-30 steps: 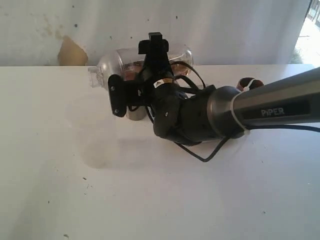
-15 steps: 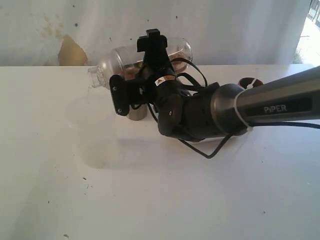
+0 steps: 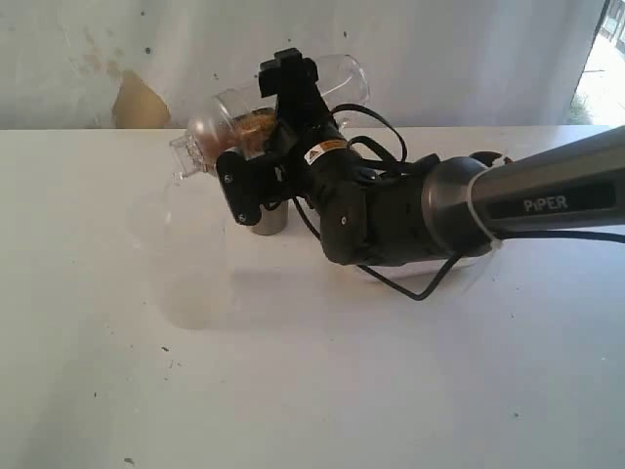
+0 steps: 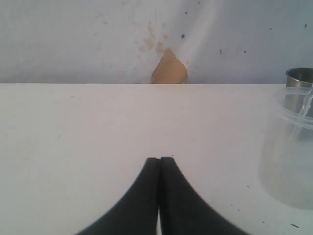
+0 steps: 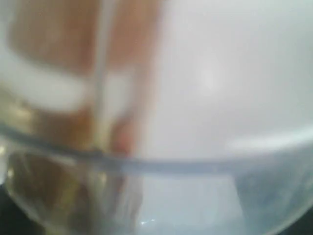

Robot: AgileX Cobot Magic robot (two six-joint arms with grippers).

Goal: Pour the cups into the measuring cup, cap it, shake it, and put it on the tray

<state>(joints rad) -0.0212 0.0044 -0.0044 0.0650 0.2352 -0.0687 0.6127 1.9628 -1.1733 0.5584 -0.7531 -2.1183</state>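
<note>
Seemingly mid-pour: holds the open bottle-shaped vessel tilted in the wide-spread right gripper (image 3: 264,127), above the steel tumbler (image 3: 269,217), far centre. Shows the left gripper (image 4: 159,164) pinched shut, empty. Leaves the pour to finish before placement on the tray, not made out.

The bottle-shaped vessel (image 3: 337,80), upper middle of the exterior view, is clear, glossy plastic. Just below it, the tumbler (image 3: 268,219) is brushed steel with a dull sheen. The bench (image 3: 293,381) is white, matt and smooth, flecked with dark specks. The arm tube (image 3: 552,195) at right is satin grey metal. The left hand (image 4: 159,162) is smooth matt black. The cup (image 4: 288,147) at that view's right edge is cloudy, translucent plastic.
</note>
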